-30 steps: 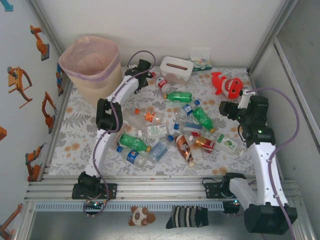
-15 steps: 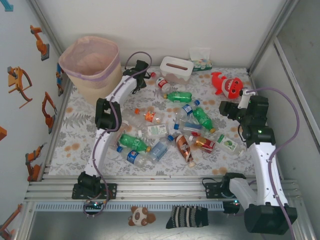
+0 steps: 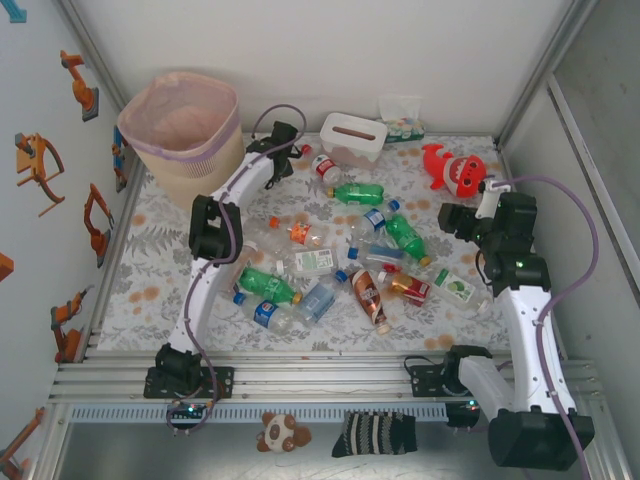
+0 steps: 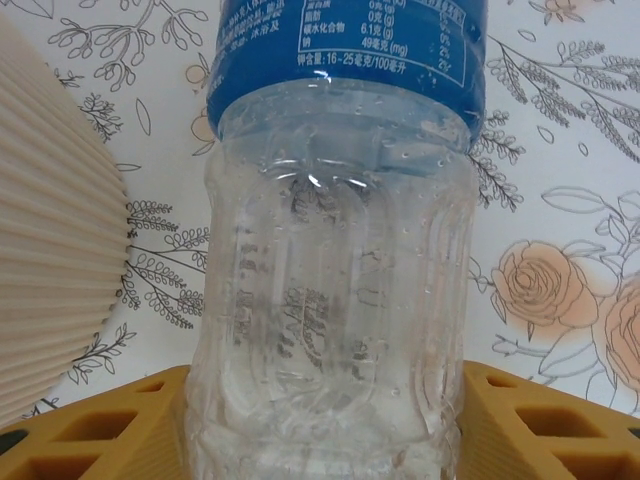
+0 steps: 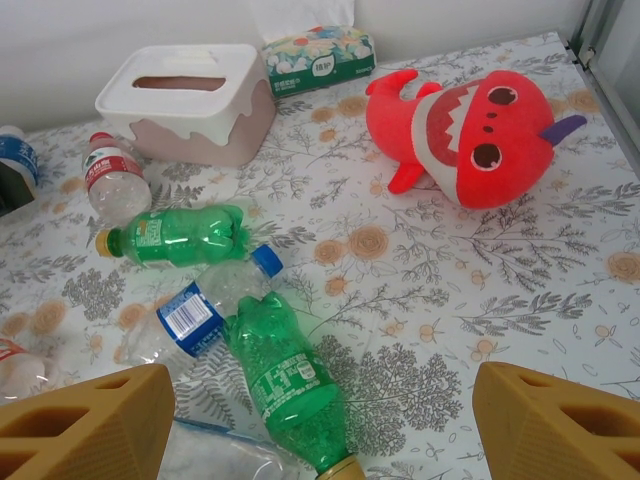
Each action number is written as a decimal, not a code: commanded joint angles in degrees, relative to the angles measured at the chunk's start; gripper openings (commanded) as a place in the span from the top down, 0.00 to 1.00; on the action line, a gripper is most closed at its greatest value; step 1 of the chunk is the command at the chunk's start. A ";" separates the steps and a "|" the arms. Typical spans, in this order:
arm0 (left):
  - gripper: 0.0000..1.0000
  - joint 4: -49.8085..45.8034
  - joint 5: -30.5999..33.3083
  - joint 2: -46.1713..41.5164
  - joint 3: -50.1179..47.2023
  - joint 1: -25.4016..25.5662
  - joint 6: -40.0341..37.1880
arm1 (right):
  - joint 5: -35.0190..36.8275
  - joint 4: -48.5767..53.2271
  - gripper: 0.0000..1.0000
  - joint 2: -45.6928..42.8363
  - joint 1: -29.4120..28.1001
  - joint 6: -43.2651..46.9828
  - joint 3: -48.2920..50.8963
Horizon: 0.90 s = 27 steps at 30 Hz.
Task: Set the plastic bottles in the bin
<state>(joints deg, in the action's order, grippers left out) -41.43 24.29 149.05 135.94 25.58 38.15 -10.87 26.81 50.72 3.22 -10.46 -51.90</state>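
Note:
My left gripper is shut on a clear bottle with a blue label, its yellow fingers pressed against both sides of the base. In the top view this gripper hangs just right of the beige bin with its pink liner, whose ribbed wall is close on the left. My right gripper is open above the table, over a green bottle and a clear blue-capped bottle. Several more bottles lie scattered mid-table.
A white tissue box stands at the back with a tissue pack to its right. A red shark plush lies at the back right. Another green bottle and a red-labelled bottle lie near the box.
My left gripper has closed on the bottle. The right arm has not moved.

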 commanded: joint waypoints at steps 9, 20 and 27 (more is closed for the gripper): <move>0.46 13.71 -5.71 -15.98 -15.45 4.57 -13.89 | 0.15 2.12 0.23 -1.06 -0.32 1.64 -1.47; 0.45 21.47 -16.38 -30.24 -23.88 7.45 -23.98 | -0.02 4.36 0.23 -2.09 -0.32 1.97 -2.33; 0.46 20.95 -15.45 -35.82 -22.91 7.64 -26.35 | 0.06 4.57 0.23 -2.31 -0.33 2.15 -2.46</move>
<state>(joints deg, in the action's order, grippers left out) -21.34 9.32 116.36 112.71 33.30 14.50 -10.90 30.68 49.15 3.22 -9.15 -52.58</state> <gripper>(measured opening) 0.555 0.775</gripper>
